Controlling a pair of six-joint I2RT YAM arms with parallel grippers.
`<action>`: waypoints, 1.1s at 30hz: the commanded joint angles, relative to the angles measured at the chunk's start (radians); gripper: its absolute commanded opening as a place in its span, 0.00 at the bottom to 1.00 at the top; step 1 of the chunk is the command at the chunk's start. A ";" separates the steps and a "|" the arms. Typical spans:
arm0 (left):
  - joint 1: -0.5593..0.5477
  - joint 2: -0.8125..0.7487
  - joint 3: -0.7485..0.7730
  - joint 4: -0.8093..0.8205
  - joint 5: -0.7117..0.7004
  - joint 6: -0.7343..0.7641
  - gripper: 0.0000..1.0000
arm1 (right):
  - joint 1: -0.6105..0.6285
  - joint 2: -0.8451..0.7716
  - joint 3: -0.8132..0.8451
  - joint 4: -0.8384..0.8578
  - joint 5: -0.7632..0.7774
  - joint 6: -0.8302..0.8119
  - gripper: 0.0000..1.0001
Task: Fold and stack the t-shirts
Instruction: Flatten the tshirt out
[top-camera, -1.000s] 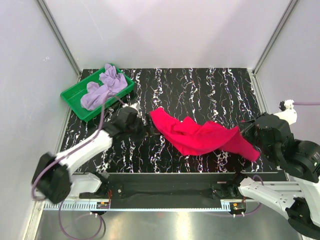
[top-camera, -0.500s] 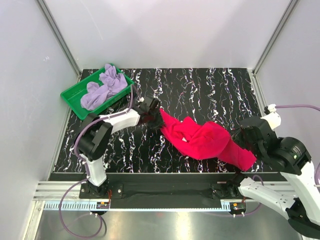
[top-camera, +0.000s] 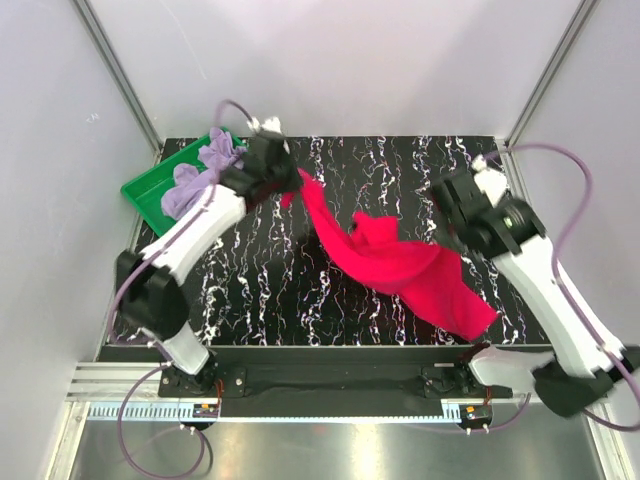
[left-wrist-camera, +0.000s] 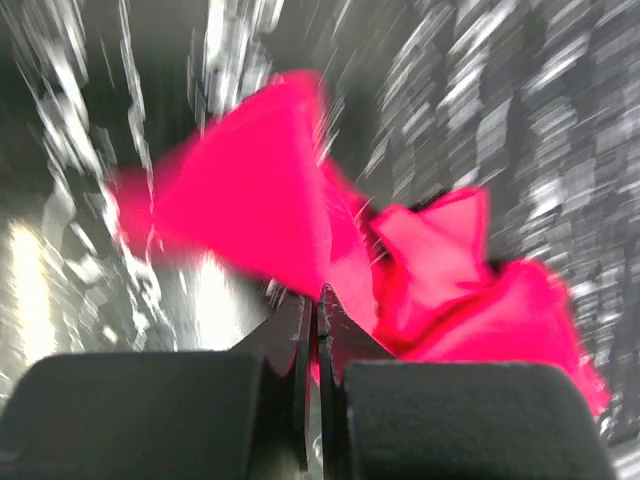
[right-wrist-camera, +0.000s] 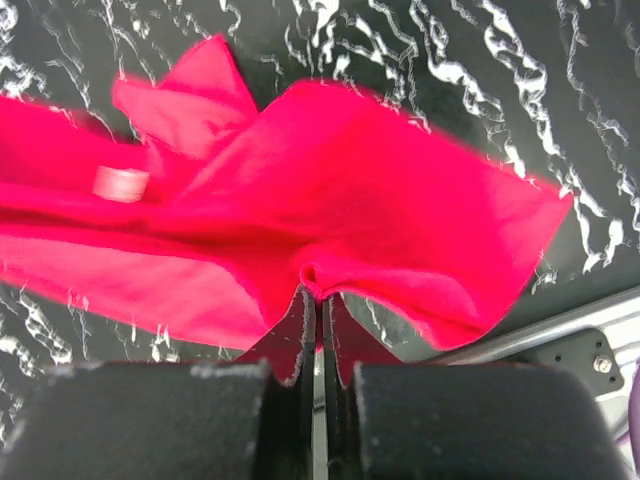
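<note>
Step in hand: opening out the crimson t-shirt (top-camera: 400, 265) ahead of folding. My left pincer (left-wrist-camera: 318, 300) is pressed together on one edge of it, and my right pincer (right-wrist-camera: 320, 292) on another. The cloth hangs rumpled between them over the surface (top-camera: 400, 165). Next move, in my judgement: lift it high and stretch it taut. The lavender t-shirt (top-camera: 195, 182) lies crumpled in the green tray (top-camera: 140, 192), not yet folded.

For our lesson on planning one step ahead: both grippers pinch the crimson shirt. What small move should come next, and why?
Probably draw the arms apart to pull the cloth taut. The left gripper and right gripper are each shut on the crimson t-shirt, yet it sags bunched and creased between them over the table, too crumpled to fold.
</note>
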 joint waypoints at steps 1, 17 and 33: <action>0.057 -0.166 0.190 -0.010 -0.124 0.165 0.00 | -0.154 0.114 0.113 0.109 -0.143 -0.237 0.00; 0.260 -0.005 0.675 0.091 0.192 0.111 0.00 | -0.442 0.518 1.033 -0.139 -0.302 -0.452 0.00; 0.286 -0.273 0.519 0.086 0.210 0.263 0.00 | -0.459 0.450 0.951 -0.136 -0.307 -0.458 0.00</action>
